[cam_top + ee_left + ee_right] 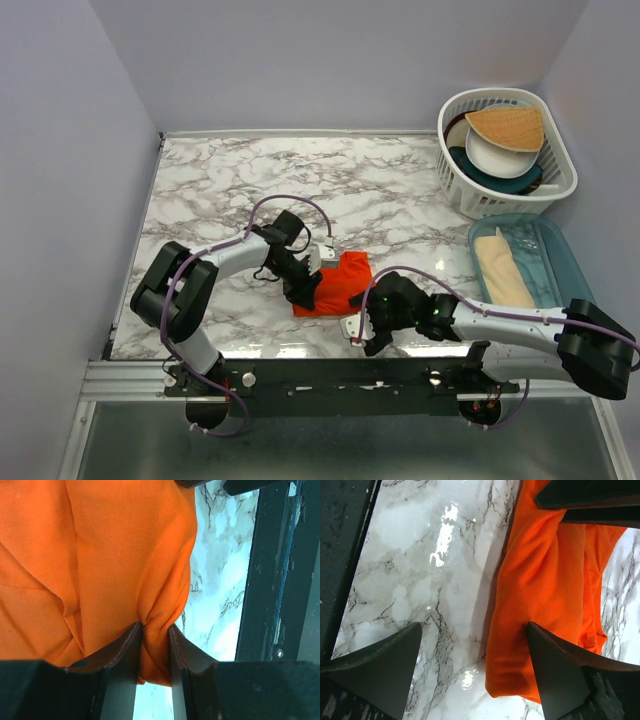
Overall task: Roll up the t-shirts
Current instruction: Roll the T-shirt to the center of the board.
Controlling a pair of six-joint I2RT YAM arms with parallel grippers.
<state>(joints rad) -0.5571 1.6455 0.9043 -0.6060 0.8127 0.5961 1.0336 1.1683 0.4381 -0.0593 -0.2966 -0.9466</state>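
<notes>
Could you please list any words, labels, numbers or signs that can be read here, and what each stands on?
None can be read in any view. The orange t-shirt is plain; the white basket and the blue tray show no legible marking.

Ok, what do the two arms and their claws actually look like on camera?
Both alike: left arm and right arm have pale grey links, bulky black joints and a thin purple cable looping alongside. The left claw and right claw are black, each with two tapering, brown-edged fingers.
</notes>
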